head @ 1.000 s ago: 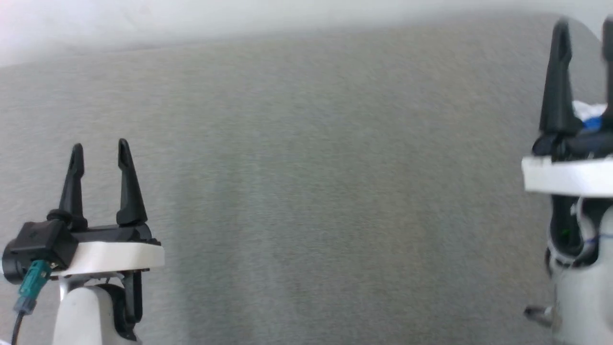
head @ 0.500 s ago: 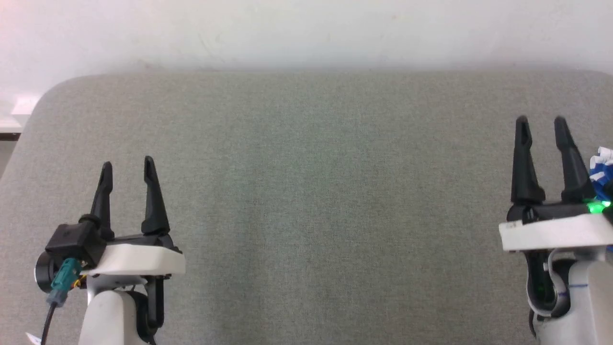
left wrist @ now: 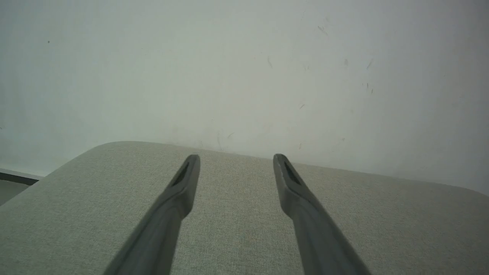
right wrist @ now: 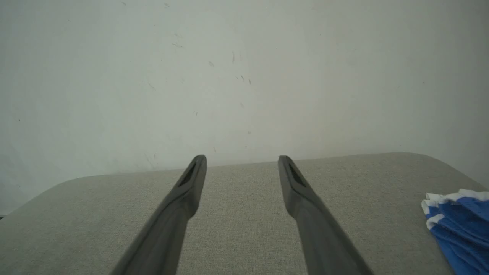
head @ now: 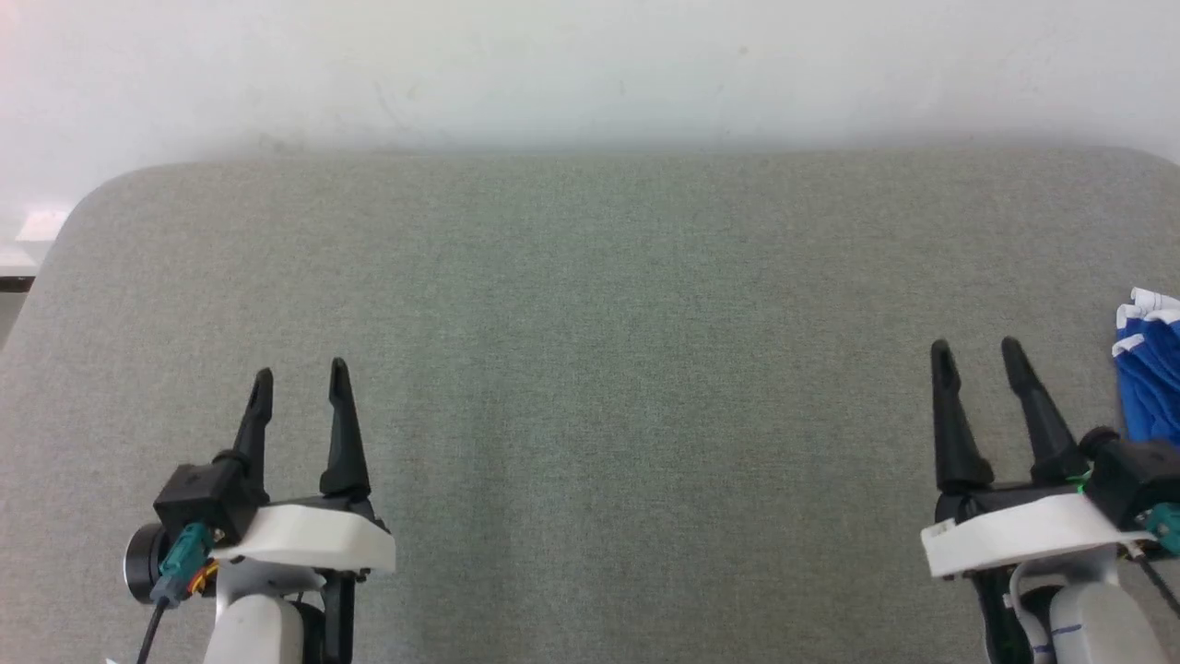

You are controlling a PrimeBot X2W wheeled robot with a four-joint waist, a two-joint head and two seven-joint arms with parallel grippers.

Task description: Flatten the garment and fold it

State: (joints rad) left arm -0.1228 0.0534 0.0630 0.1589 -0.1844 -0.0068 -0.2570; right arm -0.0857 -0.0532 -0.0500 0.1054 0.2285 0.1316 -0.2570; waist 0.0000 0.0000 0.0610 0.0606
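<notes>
Task at its end: nothing grasped, shorts put aside.
On the grey tabletop (head: 590,369), the shorts (head: 1150,392) lay bunched at the right edge, partly out of frame. The left pincer (head: 301,369) and right pincer (head: 975,345) hovered released near the front edge. Next, probably, both needed only to come to rest there, leaving the cloth at the right.

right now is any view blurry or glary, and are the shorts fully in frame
Head view: sharp, evenly lit, faint pink glare in the top left corner, shorts cut by the right edge. Left wrist view: flat soft light, left gripper jaws blur toward the lens, table edge bowed by the wide lens. Right wrist view: same, shorts clipped at the lower right.
</notes>
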